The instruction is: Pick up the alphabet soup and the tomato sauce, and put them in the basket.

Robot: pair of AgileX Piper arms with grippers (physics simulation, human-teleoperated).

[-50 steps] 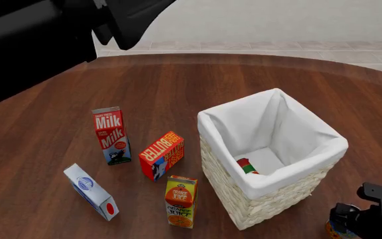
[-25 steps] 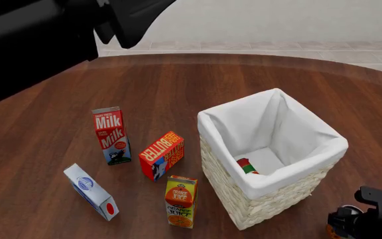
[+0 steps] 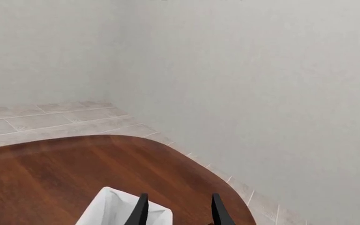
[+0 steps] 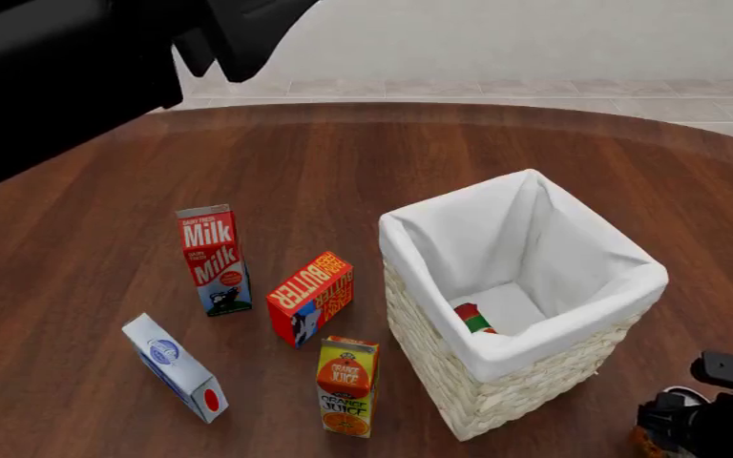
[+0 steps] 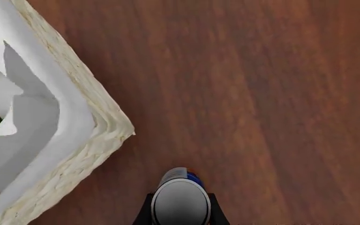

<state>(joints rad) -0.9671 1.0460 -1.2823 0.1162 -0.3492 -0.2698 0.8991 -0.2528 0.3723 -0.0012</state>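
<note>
Soup [image 5: 180, 197] sits clasped between the right hand's [image 5: 181, 211] fingers, right of the basket [image 4: 469, 377]; sauce [image 4: 475, 318] lies inside; left hand [image 3: 178, 212] spread, empty.

The basket [image 4: 519, 315] stands on the wooden bench [image 4: 341, 162] with the tomato sauce [image 4: 475, 318] lying on its white-lined floor, only partly visible over the rim. To its left stand a milk carton [image 4: 214, 260], a tilted butter box [image 4: 309, 297], an orange juice carton [image 4: 346, 385] just beside the basket, and a white carton [image 4: 175, 367] lying aslant. The right gripper [image 4: 710, 420] sits at the lower right corner over a bit of orange, its jaws unclear, while the left arm [image 4: 73, 67] fills the upper left.
</note>
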